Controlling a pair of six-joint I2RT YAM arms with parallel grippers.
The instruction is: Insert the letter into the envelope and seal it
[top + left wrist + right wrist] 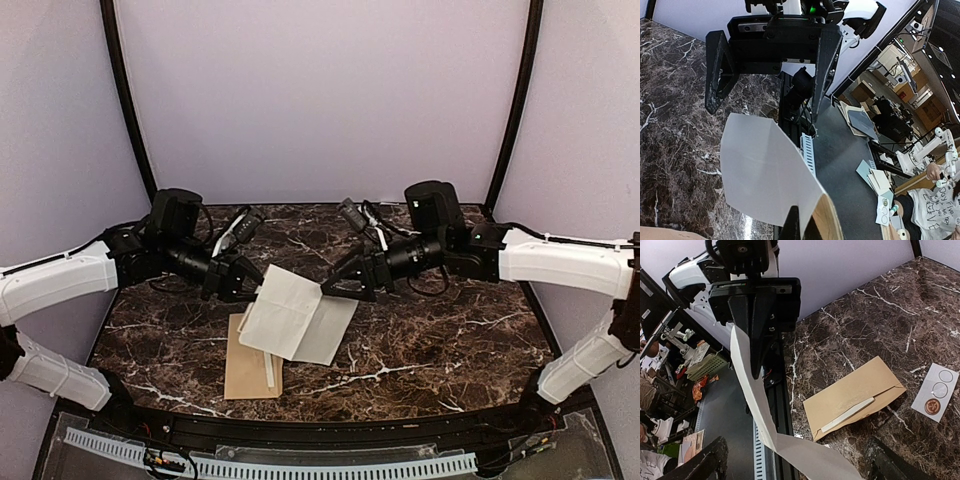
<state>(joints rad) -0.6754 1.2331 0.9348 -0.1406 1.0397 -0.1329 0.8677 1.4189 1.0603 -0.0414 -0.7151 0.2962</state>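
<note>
Bolted along the near edge, the two arms reach inward over the marble desk (450, 340) and meet above its middle. Between them hangs the letter (298, 315), a creased white sheet, in the air and sagging toward the near edge. The left gripper has it: its fingers are pinched together on one edge of the sheet. The right gripper stands wide apart with nothing in it, its tips just at the opposite corner of the paper.

Under the sheet, left of centre and close to the near edge, the envelope (250, 375) lies flat, flap open toward the right edge and white strip (847, 415) facing up. A small sticker card (935, 392) lies near one end of it.

From where I stand, the job now is to get the sheet down and in. I would close the right claw on that free corner first so the paper stops drooping. Then I would fold it along its crease, since it looks broader than the envelope, and slide it in low from the flap side without nudging the envelope.
</note>
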